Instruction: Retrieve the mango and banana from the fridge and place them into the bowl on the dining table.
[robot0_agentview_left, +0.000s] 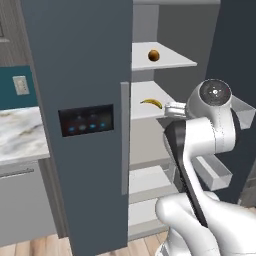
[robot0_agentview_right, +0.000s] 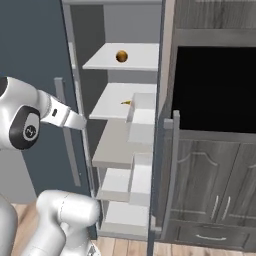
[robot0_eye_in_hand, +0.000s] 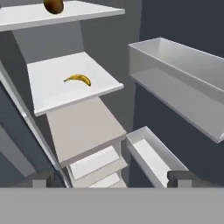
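Fridge (robot0_agentview_left: 75, 75) stands with one door open, white shelves showing. Mango (robot0_agentview_left: 154, 55) sits on the upper shelf; banana (robot0_agentview_left: 151, 103) lies on the shelf below. Gripper (robot0_eye_in_hand: 111, 178) hangs before the shelves, jaws spread wide, holding nothing, apart from both fruits.

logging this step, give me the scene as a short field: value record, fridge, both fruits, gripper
fridge: fridge open, white shelves showing
mango: mango on the upper shelf, untouched
banana: banana lying flat on the shelf below the mango's
door bins: clear door bins on the inside of the open door, right in the hand view
gripper: gripper open, holding nothing, in front of the shelves, short of both fruits
task state: neither fruit picked up yet
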